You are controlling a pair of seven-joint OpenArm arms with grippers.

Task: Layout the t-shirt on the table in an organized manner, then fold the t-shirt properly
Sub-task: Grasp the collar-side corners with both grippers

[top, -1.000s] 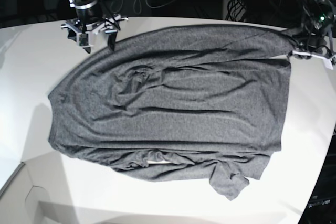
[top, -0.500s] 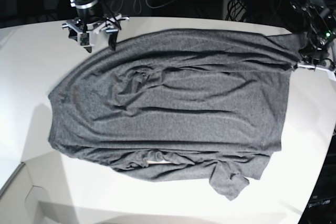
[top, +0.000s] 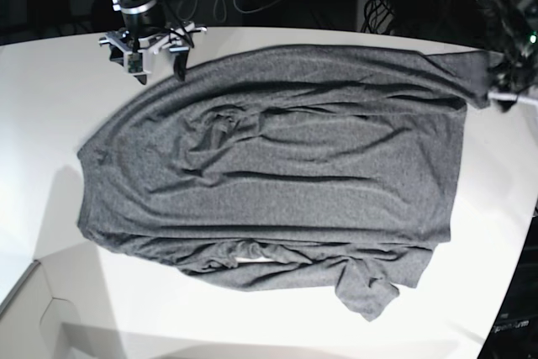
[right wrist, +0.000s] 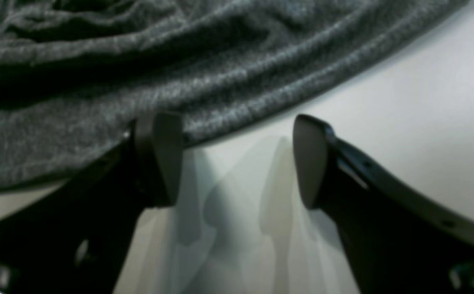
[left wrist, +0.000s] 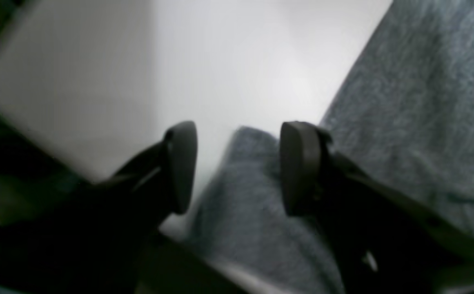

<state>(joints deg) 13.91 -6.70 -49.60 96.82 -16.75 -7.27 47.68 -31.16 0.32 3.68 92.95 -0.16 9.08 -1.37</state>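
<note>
The t-shirt (top: 277,166) is lying spread across the middle of the counter (top: 50,81), its long axis running across the base view from the narrower end near the right claw (top: 155,60) to the broad end near the left claw (top: 508,81). Wrinkles are bunching in its middle, and a sleeve is lying crumpled along its near edge, its tip reaching furthest from the arms.

The left claw (left wrist: 237,167) is sitting at the shirt's far corner with its jaws apart; a small tongue of grey cloth is lying between its fingers (left wrist: 298,163), and neither pad is visibly pressing on it, so the claw looks released rather than grasping. The right claw (right wrist: 237,159) is hovering just beside the shirt's far edge, jaws wide and empty over bare counter, with the hem (right wrist: 261,102) passing just beyond its fingertips (right wrist: 159,155).

Judging by this layout, the crumpled sleeve on the shirt's near side is the part most needing work, and it lies well apart from both claws, somewhat closer to the left arm's side.
</note>
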